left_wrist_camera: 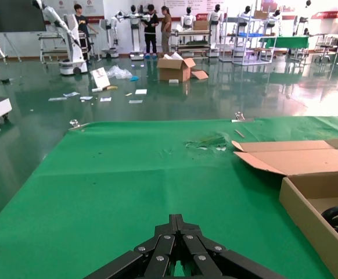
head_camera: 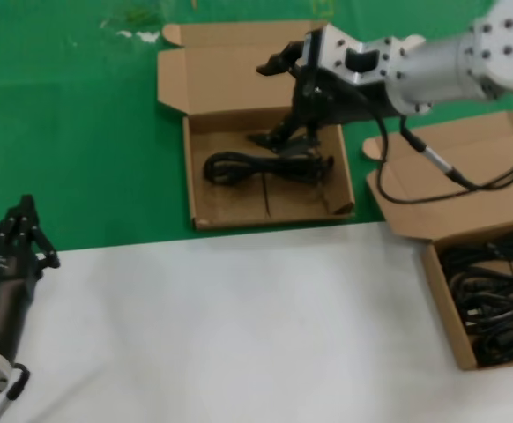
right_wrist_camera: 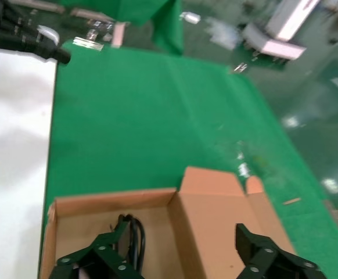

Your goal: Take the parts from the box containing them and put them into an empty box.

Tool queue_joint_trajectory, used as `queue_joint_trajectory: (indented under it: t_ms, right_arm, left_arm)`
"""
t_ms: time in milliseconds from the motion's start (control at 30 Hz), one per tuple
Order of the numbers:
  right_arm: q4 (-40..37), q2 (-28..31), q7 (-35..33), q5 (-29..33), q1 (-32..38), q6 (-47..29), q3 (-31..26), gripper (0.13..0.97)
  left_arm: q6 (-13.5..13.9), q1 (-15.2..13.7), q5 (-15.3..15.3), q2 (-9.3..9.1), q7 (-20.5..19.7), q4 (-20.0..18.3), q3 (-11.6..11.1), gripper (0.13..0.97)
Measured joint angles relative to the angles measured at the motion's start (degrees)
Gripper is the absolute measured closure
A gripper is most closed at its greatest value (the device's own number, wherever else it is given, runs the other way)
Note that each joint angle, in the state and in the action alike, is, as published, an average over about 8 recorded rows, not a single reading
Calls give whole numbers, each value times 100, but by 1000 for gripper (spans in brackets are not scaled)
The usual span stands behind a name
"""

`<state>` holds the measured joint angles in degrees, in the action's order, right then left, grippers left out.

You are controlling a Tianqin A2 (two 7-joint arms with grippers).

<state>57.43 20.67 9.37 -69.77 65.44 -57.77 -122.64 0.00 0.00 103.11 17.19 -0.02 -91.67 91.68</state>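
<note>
The right gripper hangs over the flat brown cardboard box on the green cloth, fingers spread wide, holding nothing. One coiled black cable bundle lies inside, long axis running side to side, with bare floor nearer the front wall. More cables fill the brown box at the right. The left gripper sits parked at the near left, fingers together.

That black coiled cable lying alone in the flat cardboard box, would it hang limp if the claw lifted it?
Probably. The black coiled cable is thin and loosely looped, so its ends would likely sag. It looks light, and unlikely to roll, lying flat on the floor of the brown cardboard box. The right gripper hovers open above it, empty.
</note>
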Motion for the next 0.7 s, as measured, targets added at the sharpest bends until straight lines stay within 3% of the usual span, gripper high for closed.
queue_joint_trajectory:
  t_ms: [300, 700]
  right_arm:
    - [1709, 804, 309, -513, -1250, 506, 708, 389]
    - [2041, 837, 221, -804, -1819, 960, 987, 215]
  left_arm:
    - [0, 0, 0, 0, 0, 0, 0, 957]
    - [0, 0, 0, 0, 0, 0, 0, 927]
